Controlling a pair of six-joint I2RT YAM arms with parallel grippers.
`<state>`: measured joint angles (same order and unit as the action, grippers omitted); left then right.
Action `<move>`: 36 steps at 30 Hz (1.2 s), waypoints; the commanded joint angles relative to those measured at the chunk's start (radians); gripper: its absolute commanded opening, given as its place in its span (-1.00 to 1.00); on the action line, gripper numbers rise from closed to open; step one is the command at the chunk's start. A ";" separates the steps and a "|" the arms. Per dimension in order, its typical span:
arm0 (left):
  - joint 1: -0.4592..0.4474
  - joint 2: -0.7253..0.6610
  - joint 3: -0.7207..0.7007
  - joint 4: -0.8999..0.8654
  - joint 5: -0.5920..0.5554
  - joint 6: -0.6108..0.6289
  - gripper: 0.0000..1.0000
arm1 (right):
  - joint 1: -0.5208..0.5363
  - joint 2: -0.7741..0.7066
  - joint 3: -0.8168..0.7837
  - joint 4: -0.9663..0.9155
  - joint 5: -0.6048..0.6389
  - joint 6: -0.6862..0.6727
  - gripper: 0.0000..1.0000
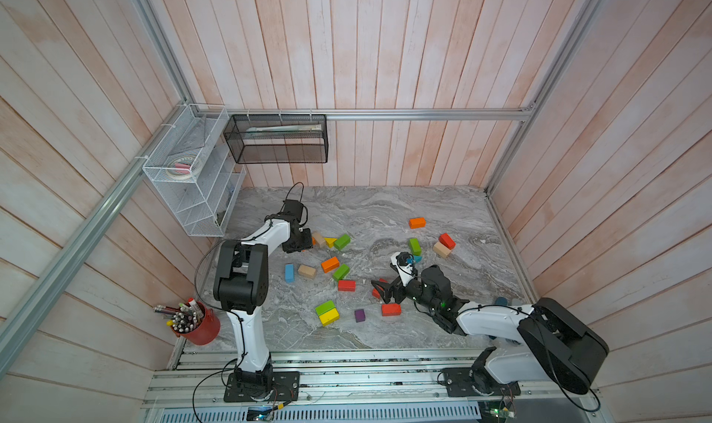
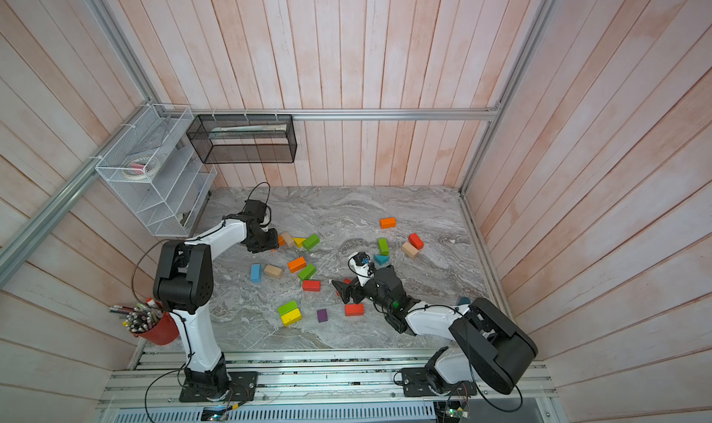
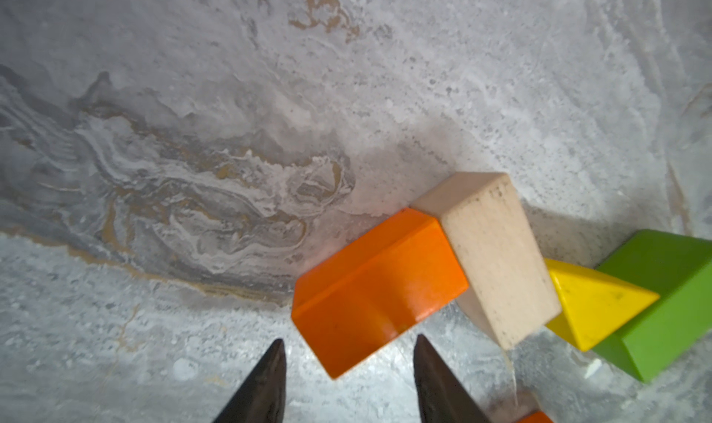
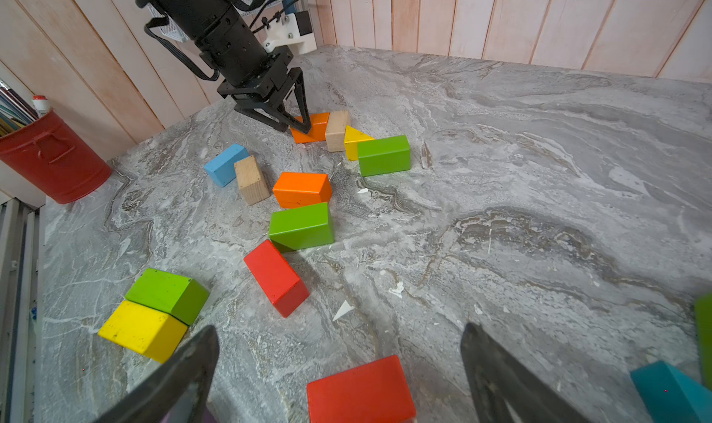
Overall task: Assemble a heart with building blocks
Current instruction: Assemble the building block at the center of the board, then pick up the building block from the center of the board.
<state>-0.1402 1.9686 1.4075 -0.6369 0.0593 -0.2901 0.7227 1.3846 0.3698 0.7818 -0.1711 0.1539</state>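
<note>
Reading the bench [image 1: 385, 209] in both top views as a clock face with 12 at the back wall, the left fingers [image 3: 262, 394] point down at about 10 o'clock. They stand apart with nothing clamped, and the near corner of an orange brick [image 3: 377, 286] lies on the bench between their tips. That brick starts a touching row: a tan brick [image 3: 497, 255] against its end, then a yellow wedge [image 3: 593, 301], then a green brick [image 3: 662, 305]. Toward 9 o'clock a blue brick [image 1: 289, 272] lies beside a second tan brick [image 1: 307, 271], with a second orange brick [image 1: 330, 264], a second green brick [image 1: 341, 272] and a red brick [image 1: 346, 285] strung toward the centre. At 7 o'clock a third green brick [image 1: 324, 308] sits flush against a yellow brick [image 1: 329, 317], and a purple cube [image 1: 360, 315] lies at 6 o'clock. The right fingers [image 4: 181, 375] hover well above the bench just past the centre toward 5 o'clock, spread wide and holding nothing. In the right wrist view a second red brick [image 4: 360, 390] lies on the bench between them, touching neither. A third red brick [image 1: 391, 309] lies beside that arm at 5 o'clock. A lone third orange brick [image 1: 417, 222] rests at 1 o'clock. At 2 o'clock a fourth green brick [image 1: 414, 246] stands just beside a teal wedge [image 2: 381, 259], and farther out a fourth red brick [image 1: 447, 240] touches a third tan brick [image 1: 441, 249].
</note>
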 commanded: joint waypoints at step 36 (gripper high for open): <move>0.123 -0.577 -0.238 0.293 0.599 0.119 1.00 | 0.052 0.416 0.728 -0.810 0.101 -0.279 0.65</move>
<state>-0.0338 1.4216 1.1919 -0.3809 0.6575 -0.1661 0.7681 1.7645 1.0599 0.0631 -0.0753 -0.0662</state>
